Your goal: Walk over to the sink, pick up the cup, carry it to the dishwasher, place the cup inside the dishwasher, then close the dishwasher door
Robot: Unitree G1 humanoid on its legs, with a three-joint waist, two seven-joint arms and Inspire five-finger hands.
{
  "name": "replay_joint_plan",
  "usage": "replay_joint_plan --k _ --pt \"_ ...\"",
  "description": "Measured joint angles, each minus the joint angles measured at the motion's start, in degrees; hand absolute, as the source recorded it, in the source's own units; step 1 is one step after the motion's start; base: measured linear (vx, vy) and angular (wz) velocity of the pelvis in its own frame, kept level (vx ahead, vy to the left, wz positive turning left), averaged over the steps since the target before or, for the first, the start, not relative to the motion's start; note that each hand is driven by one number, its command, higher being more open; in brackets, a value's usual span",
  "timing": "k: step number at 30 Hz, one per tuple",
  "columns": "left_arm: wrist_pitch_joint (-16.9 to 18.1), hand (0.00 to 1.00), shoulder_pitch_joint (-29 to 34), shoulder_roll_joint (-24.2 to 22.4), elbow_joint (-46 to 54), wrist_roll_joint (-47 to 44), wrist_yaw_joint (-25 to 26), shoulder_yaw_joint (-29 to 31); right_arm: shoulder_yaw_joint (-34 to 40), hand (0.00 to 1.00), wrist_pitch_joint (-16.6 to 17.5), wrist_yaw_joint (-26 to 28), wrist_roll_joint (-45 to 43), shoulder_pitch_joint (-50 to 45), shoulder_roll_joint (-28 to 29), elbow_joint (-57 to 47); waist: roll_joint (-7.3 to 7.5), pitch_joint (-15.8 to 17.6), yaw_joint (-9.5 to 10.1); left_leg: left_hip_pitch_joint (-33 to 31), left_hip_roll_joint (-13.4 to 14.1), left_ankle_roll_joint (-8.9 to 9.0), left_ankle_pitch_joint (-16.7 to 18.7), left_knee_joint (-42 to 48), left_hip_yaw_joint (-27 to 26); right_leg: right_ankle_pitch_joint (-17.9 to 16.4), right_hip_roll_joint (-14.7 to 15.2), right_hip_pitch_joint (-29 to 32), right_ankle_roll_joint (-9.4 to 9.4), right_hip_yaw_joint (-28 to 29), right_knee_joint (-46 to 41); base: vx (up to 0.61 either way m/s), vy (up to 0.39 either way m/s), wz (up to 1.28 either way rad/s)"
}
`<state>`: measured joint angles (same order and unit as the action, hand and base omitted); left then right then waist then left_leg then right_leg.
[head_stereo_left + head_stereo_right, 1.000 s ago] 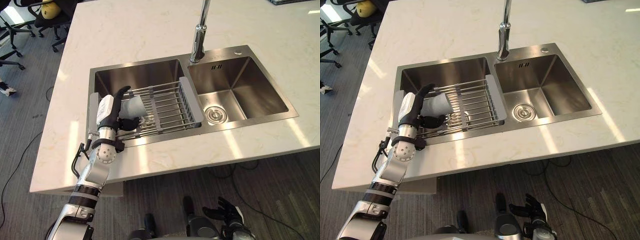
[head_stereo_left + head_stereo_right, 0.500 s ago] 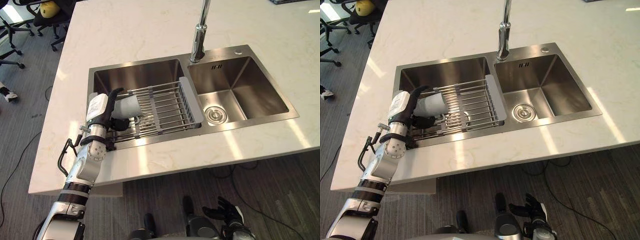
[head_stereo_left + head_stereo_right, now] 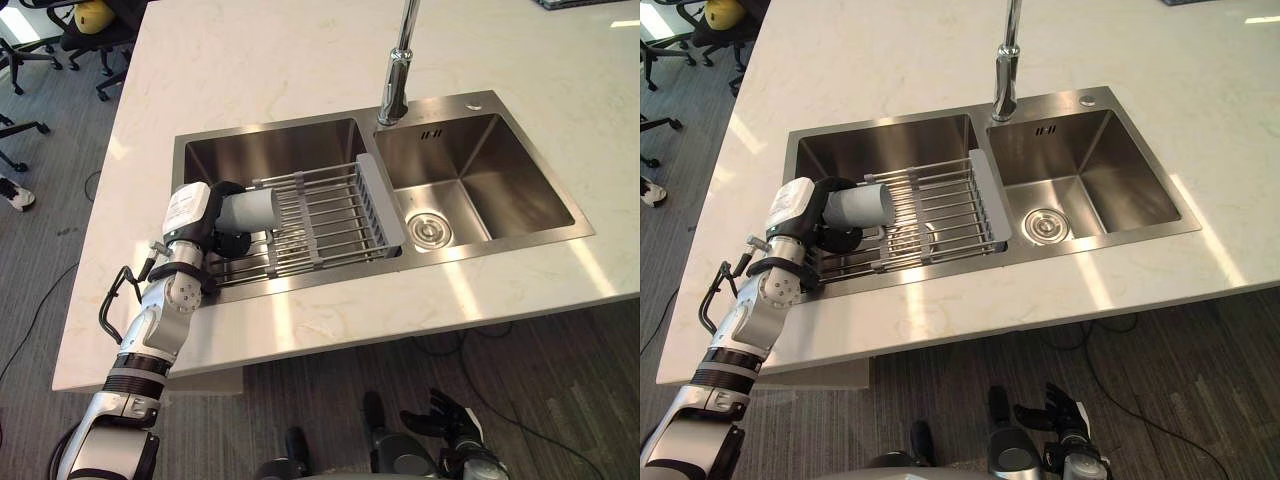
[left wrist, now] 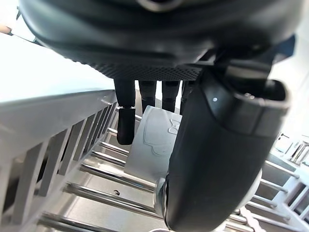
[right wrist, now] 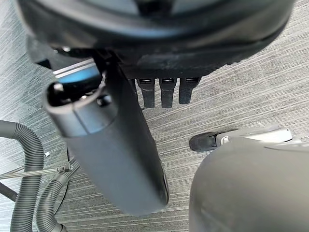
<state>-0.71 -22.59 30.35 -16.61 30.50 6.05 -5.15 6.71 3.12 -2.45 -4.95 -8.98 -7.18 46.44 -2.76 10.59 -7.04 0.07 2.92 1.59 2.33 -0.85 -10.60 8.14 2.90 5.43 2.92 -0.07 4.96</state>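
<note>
The grey cup (image 3: 252, 208) lies on its side in my left hand (image 3: 190, 214), over the left end of the wire rack (image 3: 335, 215) in the sink's left basin (image 3: 270, 150). In the left wrist view the fingers (image 4: 126, 121) and the thumb (image 4: 217, 159) curl round the cup (image 4: 154, 140), with the rack's bars just beneath it. I cannot tell if the cup touches the bars. My right hand (image 3: 452, 424) hangs low near the floor, fingers relaxed and holding nothing.
The steel double sink (image 3: 300, 288) is set in a pale stone counter (image 3: 250, 60). A tall faucet (image 3: 397, 70) stands between the basins, and the right basin (image 3: 470, 190) has a drain. Office chairs (image 3: 60, 40) stand at the far left, and a person's shoe (image 3: 12, 192) shows on the carpet.
My left hand has drawn back toward the sink's left edge with the cup, which has shifted a little left and now lies level. The right hand has stayed low.
</note>
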Motion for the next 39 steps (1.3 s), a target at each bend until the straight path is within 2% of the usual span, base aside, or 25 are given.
replay_joint_plan --k 8,13,16,22,27,34,39 --pt "-0.04 0.3 1.3 -0.79 3.1 -3.9 0.1 -1.31 0.02 0.9 -0.01 -0.18 -0.1 0.07 0.02 -0.06 0.05 -0.03 0.03 0.31 -0.11 -0.08 -0.05 -0.02 0.03 0.03 0.07 -0.39 0.01 -0.04 -0.04 0.0 0.0 0.0" --pt "0.46 0.3 5.43 -5.95 12.63 -7.28 0.63 -1.44 0.24 0.9 0.0 -0.3 -0.12 0.13 0.06 -0.1 0.08 -0.07 0.43 0.45 -0.2 -0.17 -0.1 0.1 0.15 0.03 0.21 -0.7 0.01 -0.04 -0.06 0.0 0.0 0.0" --pt "1.6 0.3 8.22 -10.85 19.76 -9.78 1.78 -1.68 1.04 0.9 -0.01 -0.57 -0.11 0.07 0.26 -0.15 0.11 -0.15 1.3 0.45 -0.17 -0.16 -0.07 0.35 0.11 0.02 0.21 -0.81 0.0 0.11 -0.07 0.0 0.0 0.0" --pt "3.9 0.3 13.52 -15.87 27.4 -14.45 4.44 -2.16 2.55 0.9 0.0 -1.3 -0.13 -0.06 0.58 -0.27 0.1 -0.99 1.66 0.67 0.06 0.0 0.22 1.03 0.1 -0.03 0.07 -1.33 -0.07 0.4 -0.08 -0.01 -0.001 0.0" --pt "5.11 0.3 17.48 -18.68 28.56 -20.36 6.32 -1.82 4.05 0.9 0.0 -1.57 -0.42 -0.66 0.73 -0.28 0.11 -2.59 2.01 0.85 0.12 -0.02 0.39 1.04 -0.19 -0.09 0.05 -1.38 -0.11 0.72 -0.09 -0.01 0.001 -0.02" --pt "6.13 0.3 24.03 -23.36 30.33 -32.47 7.88 0.65 5.39 0.9 0.01 -2.53 -0.67 -0.98 1.14 -0.3 0.18 -2.65 3.16 1.84 0.11 -0.06 0.67 1.12 -0.42 -0.26 0.04 -2.33 0.0 0.99 -0.1 0.0 0.001 -0.02" --pt "6.59 0.3 29.14 -24.86 30.69 -35.22 7.9 1.46 6.49 0.9 0.02 -2.98 -2.43 -1.53 1.82 -0.29 0.29 -4.72 3.55 1.96 0.23 -0.09 1.52 1.69 -0.87 -0.56 0.01 -2.49 0.1 1.42 -0.1 0.0 0.002 -0.04"
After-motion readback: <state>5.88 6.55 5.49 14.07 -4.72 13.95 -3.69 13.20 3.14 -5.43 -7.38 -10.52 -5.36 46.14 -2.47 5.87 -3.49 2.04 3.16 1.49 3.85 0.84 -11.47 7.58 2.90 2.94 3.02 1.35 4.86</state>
